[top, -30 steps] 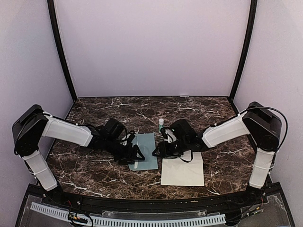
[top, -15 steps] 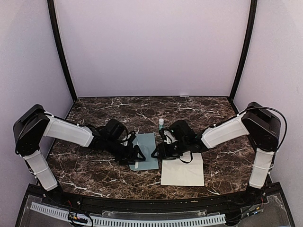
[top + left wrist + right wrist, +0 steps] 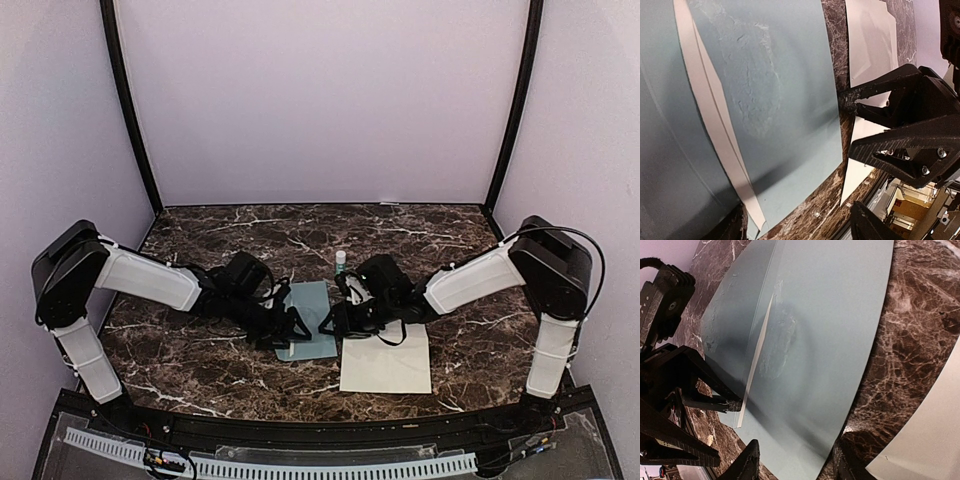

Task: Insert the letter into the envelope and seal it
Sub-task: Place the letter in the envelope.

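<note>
Envelope (image 3: 315, 310) left of paper sheet (image 3: 385, 365); glue stick (image 3: 341, 262) behind.

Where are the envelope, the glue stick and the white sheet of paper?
envelope (image 3: 316, 303), overhead view, on the bare upper part of its face.
glue stick (image 3: 341, 262), overhead view, on the middle of its body.
white sheet (image 3: 386, 366), overhead view, on its middle.

A robotics lab's test booth: plain pale lilac wall panels (image 3: 320, 100) between slim black corner posts (image 3: 130, 110) enclose a dark brown marble-patterned tabletop (image 3: 250, 225), flanked by the white-and-black left robot arm (image 3: 150, 280) and its right counterpart (image 3: 470, 282) above a slotted white cable duct (image 3: 270, 467).
</note>
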{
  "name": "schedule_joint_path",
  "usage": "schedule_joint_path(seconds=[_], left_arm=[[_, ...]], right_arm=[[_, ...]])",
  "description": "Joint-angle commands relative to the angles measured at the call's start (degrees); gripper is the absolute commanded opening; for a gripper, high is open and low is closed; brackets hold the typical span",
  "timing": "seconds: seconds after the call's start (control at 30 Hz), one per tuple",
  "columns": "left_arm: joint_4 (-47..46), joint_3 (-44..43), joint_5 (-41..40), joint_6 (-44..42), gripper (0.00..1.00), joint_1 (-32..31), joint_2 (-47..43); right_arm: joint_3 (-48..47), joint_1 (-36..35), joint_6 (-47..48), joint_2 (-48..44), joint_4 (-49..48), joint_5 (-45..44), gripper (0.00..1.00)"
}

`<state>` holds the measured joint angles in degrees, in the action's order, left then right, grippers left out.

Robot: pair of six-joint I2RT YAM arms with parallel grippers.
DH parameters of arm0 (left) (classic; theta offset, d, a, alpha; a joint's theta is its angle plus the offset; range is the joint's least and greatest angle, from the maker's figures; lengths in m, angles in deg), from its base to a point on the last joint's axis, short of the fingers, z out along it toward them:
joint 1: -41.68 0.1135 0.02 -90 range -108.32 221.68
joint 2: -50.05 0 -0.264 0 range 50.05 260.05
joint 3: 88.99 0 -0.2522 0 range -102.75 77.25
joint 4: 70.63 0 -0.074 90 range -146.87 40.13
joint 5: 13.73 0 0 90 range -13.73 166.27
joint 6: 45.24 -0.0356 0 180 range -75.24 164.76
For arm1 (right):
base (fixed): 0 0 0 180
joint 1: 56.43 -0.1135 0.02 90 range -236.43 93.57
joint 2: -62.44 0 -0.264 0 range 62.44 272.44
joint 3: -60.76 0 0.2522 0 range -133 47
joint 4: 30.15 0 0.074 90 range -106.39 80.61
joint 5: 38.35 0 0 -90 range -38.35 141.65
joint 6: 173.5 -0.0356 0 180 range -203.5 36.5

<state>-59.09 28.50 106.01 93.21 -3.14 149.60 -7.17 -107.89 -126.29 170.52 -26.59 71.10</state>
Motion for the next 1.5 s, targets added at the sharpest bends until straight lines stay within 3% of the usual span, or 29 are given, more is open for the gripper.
schedule_joint_path(seconds=[0.0, 0.47, 0.87, 1.1, 1.47], left_arm=[[-2.3, -1.4, 0.9, 0.5, 0.69, -1.1, 1.3], [-2.8, -2.6, 0.2, 0.5, 0.69, -1.8, 1.7], [8.9, -6.9, -16.4, -9.0, 0.72, -1.7, -9.6], [4.9, -5.7, -17.7, -9.8, 0.74, -1.7, -13.6], [-8.7, -0.1, -17.7, -10.1, 0.76, -1.7, -18.3]], right_arm=[[-0.8, -1.0, -0.7, 1.5, -0.9, 0.6, 0.46], [-0.5, -1.1, -0.7, 1.3, -0.9, -0.1, 0.45], [-4.2, 0.0, 4.8, -5.4, 6.8, -7.1, 0.52], [-3.3, 3.2, 7.2, -14.2, 12.2, -11.9, 0.65], [13.7, 12.7, 4.9, -34.4, 17.7, -14.5, 0.71]])
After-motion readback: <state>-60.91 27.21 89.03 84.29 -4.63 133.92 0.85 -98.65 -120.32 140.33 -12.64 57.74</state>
